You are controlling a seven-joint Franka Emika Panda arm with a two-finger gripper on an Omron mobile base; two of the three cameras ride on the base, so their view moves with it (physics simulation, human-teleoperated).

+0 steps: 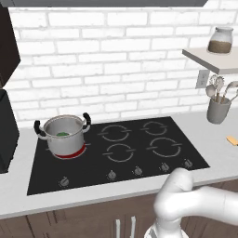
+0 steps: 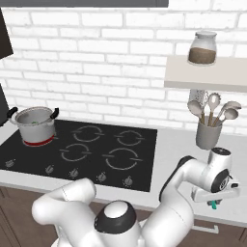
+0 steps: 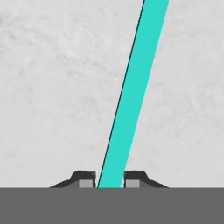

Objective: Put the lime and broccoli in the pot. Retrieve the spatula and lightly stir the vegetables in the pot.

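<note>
My end effector point(image 3: 109, 179) is closed tight on a flat, smooth turquoise spatula handle point(image 3: 133, 92), one dark finger point(image 3: 86, 178) pressed to each side, just above the pale speckled stone table point(image 3: 48, 87). Well away to the left, the shiny steel cylindrical pot point(image 1: 62, 135) with two black loop handles sits on a glowing red burner of the glossy black cooktop point(image 1: 139, 148), something green inside.
</note>
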